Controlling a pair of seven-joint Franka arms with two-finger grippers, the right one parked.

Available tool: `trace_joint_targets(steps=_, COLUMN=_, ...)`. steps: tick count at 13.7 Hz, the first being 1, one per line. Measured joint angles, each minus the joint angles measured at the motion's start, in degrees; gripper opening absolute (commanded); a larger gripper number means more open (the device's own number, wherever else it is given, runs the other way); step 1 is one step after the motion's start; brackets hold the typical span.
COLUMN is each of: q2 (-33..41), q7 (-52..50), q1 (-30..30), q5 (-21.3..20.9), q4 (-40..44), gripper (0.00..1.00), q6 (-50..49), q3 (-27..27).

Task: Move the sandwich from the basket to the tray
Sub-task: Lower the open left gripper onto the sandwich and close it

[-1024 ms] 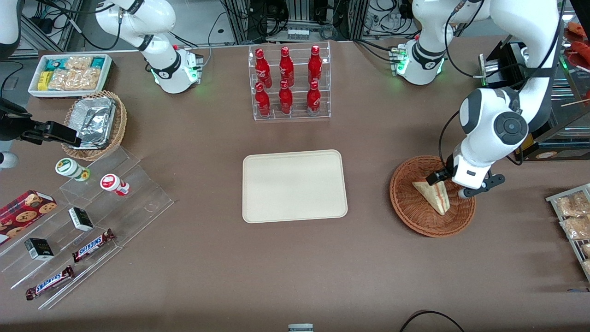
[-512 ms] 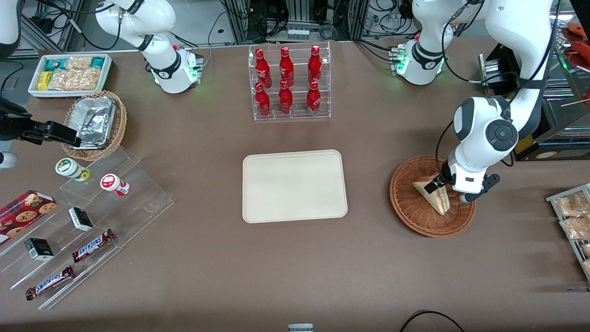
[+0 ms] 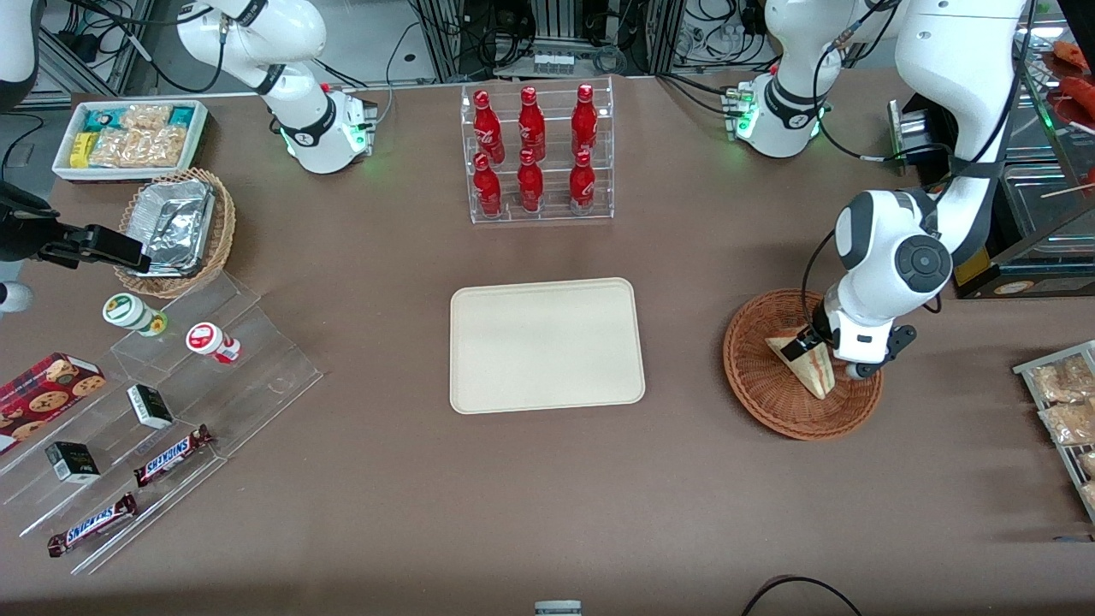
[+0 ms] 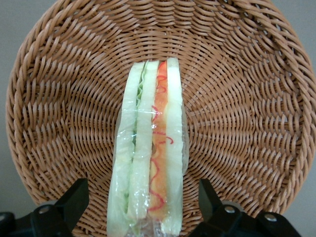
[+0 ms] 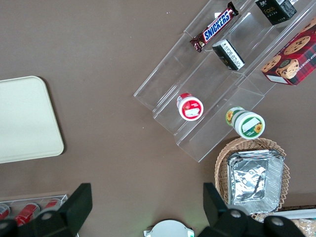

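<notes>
Your tool [image 4: 143, 207] hangs low over the basket [image 3: 761, 389], fingers [image 4: 74, 200] spread wide to either side of the sandwich [image 4: 148, 148], not yet closed. The wedge stands on edge in the basket, wrapped in clear film. Expect it to be light, soft and easily crushed, the film slippery; pinch the flat bread faces gently. The tray [image 3: 547, 344] sits well apart, mid-counter.

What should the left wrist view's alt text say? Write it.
A wrapped sandwich stands on edge in a woven basket, its red and green filling visible. The open gripper straddles it, one of the fingers on each side, not touching.
</notes>
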State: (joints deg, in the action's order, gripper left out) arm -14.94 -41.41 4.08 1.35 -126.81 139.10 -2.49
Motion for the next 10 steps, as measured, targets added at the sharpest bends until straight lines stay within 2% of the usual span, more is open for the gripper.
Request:
trace_joint_targets(steps=1, q2=-0.06, q7=-0.01, q1=0.0, q5=0.0, q4=0.0, gripper=0.8, q6=0.11, q3=0.0)
trace_joint_targets(steps=2, q2=-0.17, q7=-0.01, q1=0.01, q5=0.0, q4=0.0, gripper=0.64, q6=0.42, q3=0.0)
trace_joint_targets(steps=3, q2=-0.31, q7=-0.02, q1=0.01, q5=0.0, q4=-0.01, gripper=0.45, q6=0.7, q3=0.0)
trace_joint_targets(steps=5, q2=-0.59, q7=-0.02, q1=0.02, q5=0.0, q4=-0.02, gripper=0.13, q6=0.79, q3=0.0)
trace_joint_targets(steps=7, q2=-0.71, q7=-0.02, q1=0.03, q5=0.0, q4=-0.03, gripper=0.0, q6=0.82, q3=0.0)
trace_joint_targets(steps=10, q2=-0.67, q7=0.2, q1=0.61, q5=-0.08, q4=0.0, gripper=0.0, q6=0.63, q3=-0.08)
